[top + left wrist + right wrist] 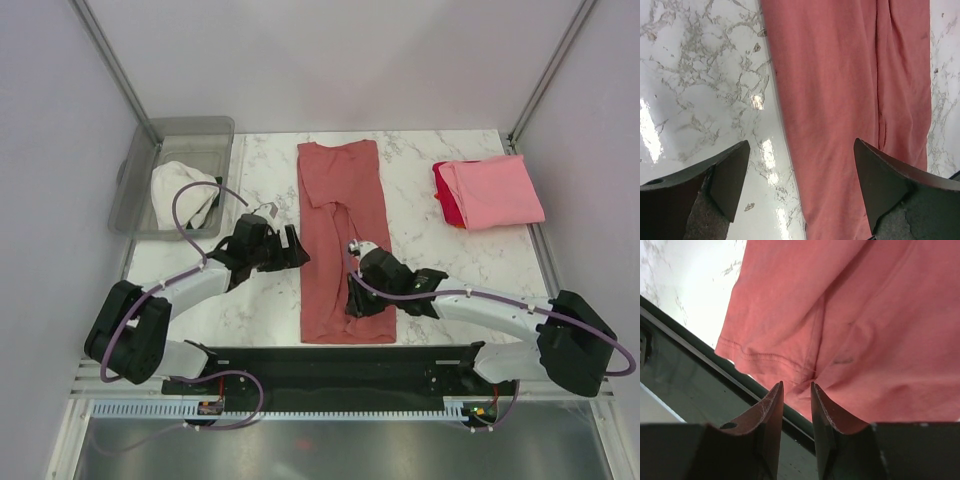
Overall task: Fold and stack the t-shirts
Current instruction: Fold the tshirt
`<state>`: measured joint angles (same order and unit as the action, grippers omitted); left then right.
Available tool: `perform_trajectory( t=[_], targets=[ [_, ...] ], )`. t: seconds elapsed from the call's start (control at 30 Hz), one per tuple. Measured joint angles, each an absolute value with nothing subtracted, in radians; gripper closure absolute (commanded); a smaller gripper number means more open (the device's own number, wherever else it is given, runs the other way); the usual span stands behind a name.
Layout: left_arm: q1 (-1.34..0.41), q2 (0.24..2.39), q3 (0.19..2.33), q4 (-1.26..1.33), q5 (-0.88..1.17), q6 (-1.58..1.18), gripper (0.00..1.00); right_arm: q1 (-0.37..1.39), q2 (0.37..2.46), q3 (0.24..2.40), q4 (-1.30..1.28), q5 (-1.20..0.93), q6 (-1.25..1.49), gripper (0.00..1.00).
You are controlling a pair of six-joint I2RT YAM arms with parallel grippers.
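The dusty salmon-red t-shirt (340, 215) lies folded into a long strip down the middle of the marble table. My left gripper (298, 250) is open at the strip's left edge. In the left wrist view the jaws (801, 141) straddle that edge of the shirt (850, 90). My right gripper (358, 305) is on the shirt's near right part. In the right wrist view it (796, 383) is partly open at the shirt (860, 315) near the hem. The light pink t-shirt (497, 190) lies folded on the bright red one (447, 205) at the back right.
A clear grey bin (130, 185) holding a white cloth (183, 195) stands at the back left. A black strip (340, 362) runs along the table's near edge just below the shirt's hem, and also shows in the right wrist view (685, 347).
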<state>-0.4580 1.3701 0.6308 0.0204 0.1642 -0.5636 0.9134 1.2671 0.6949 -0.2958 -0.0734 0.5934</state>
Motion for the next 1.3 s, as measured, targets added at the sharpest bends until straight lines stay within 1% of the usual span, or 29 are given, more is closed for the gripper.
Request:
perform_trajectory(
  t=[0.23, 0.43, 0.9, 1.3],
  targets=[
    [-0.462, 1.379, 0.628, 0.059, 0.168, -0.553, 0.09, 0.998, 1.373, 0.712, -0.293, -0.033, 0.618, 0.6],
    [-0.466, 1.379, 0.627, 0.063, 0.168, -0.55, 0.09, 1.0, 1.394, 0.696, -0.287, 0.001, 0.632, 0.6],
    [-0.474, 1.379, 0.627, 0.063, 0.168, -0.543, 0.1, 1.015, 1.439, 0.681, -0.254, 0.005, 0.633, 0.61],
    [-0.48, 1.399, 0.627, 0.062, 0.167, -0.541, 0.11, 1.06, 1.524, 0.794, -0.295, 0.052, 0.611, 0.56]
  ],
)
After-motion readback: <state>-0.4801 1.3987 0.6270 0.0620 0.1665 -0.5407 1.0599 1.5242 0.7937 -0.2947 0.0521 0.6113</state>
